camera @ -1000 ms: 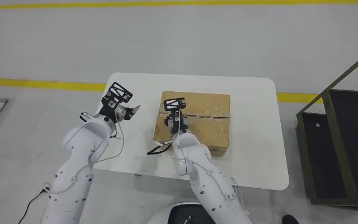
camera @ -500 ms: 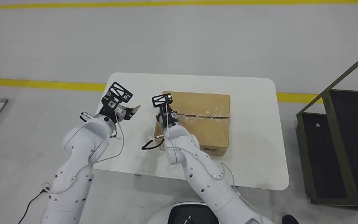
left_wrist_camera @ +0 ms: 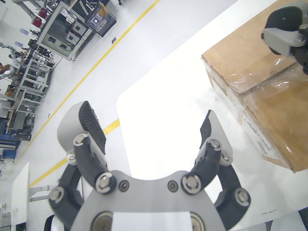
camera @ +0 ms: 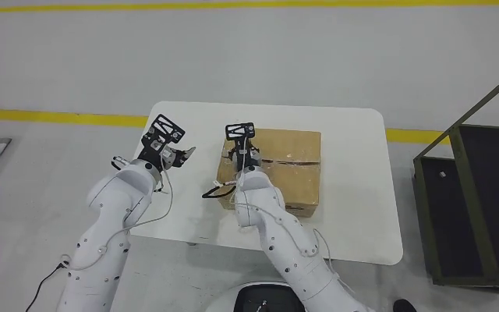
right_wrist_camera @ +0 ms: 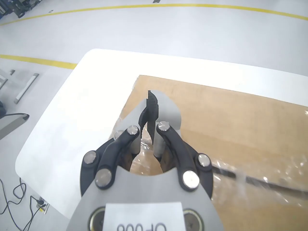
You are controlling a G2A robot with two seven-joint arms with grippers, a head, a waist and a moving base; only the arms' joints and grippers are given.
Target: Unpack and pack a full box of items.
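Observation:
A brown cardboard box lies on the white table, its flaps down and clear tape running along the top seam. My right gripper is shut with nothing held and hangs over the box's top near its left end, at the taped seam. My left gripper stands open over the bare table left of the box, a short gap away from its side. In the left wrist view the right gripper shows above the box top.
A dark green metal cart stands on the floor to the right of the table. A yellow floor line runs behind the table. Bare table surface lies left of the box and along its right side.
My right gripper swung left toward the box's left edge, then came back a little to the right over the seam. The left arm has stayed put.

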